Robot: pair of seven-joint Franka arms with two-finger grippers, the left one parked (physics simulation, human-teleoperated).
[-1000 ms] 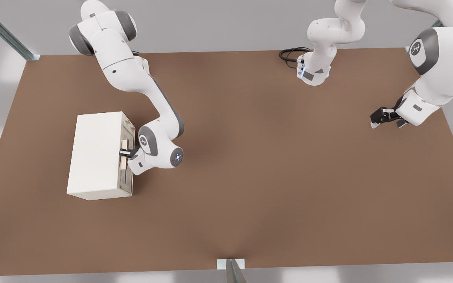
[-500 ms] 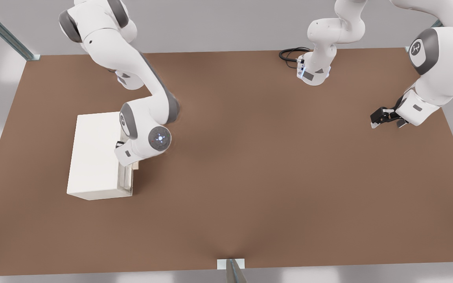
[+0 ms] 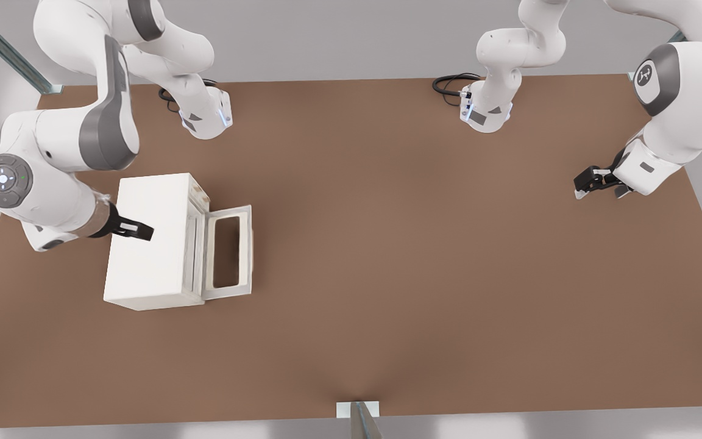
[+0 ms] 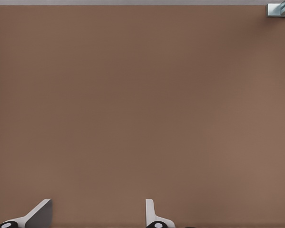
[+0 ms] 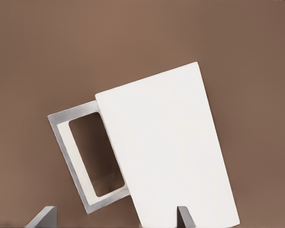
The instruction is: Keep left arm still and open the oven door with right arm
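The cream oven point(image 3: 147, 262) stands on the table at the front view's left. Its oven door point(image 3: 245, 247) lies swung down flat on the table on the oven's right side, with the brown table showing through the window cut-out. The right arm point(image 3: 52, 164) reaches in from the left, and its black gripper point(image 3: 134, 230) hovers open above the oven's top, holding nothing. The right wrist view looks down on the oven's top point(image 5: 166, 152) and the door's frame point(image 5: 66, 142), with the gripper point(image 5: 114, 218) and its fingertips point(image 5: 184, 216) spread wide. The door's handle is hidden.
The brown table point(image 3: 418, 244) stretches to the front view's right. Two white arm bases point(image 3: 208, 116) point(image 3: 485, 110) stand at the far edge, each with a black cable point(image 3: 448, 82). The left arm point(image 3: 668, 122) hangs over the far right corner.
The gripper left the door's handle and the right arm swung up and over to the left of the oven. The door went from nearly shut to lying flat open.
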